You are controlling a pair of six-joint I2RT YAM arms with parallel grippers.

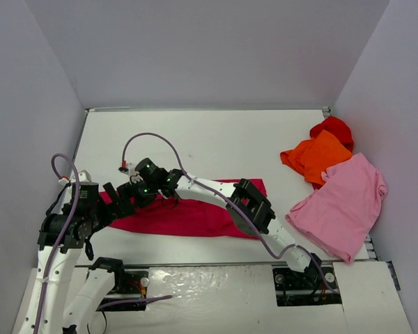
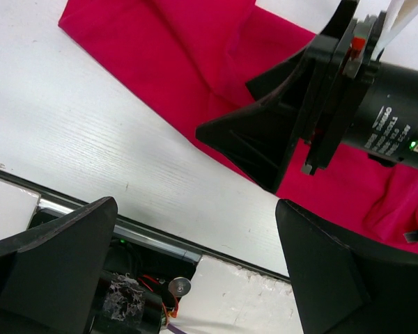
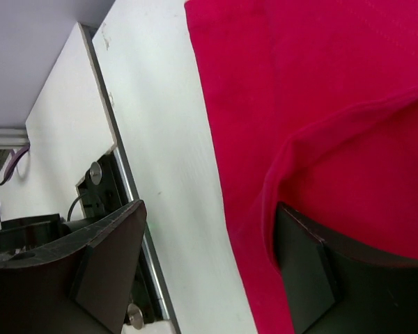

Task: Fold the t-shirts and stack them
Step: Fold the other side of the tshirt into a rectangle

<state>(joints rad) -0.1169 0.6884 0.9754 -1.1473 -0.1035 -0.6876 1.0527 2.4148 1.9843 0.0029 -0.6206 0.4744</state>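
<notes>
The left fingers (image 2: 56, 264) stood wide apart with nothing between them, the crimson t-shirt (image 2: 195, 62) lying on the counter (image 2: 70, 132) just beyond their tips. The right fingers (image 3: 104, 264) were only partly open, one tucked under a fold of that shirt's edge, the other clear of the cloth.

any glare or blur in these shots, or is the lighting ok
Top view: even soft light, sharp, hardly any shadow on the table. Left wrist view: crimson shirt crisp, left tool's fingers dark. Right wrist view: no glare, shirt folds sharp, right tool's fingers near-black.
</notes>
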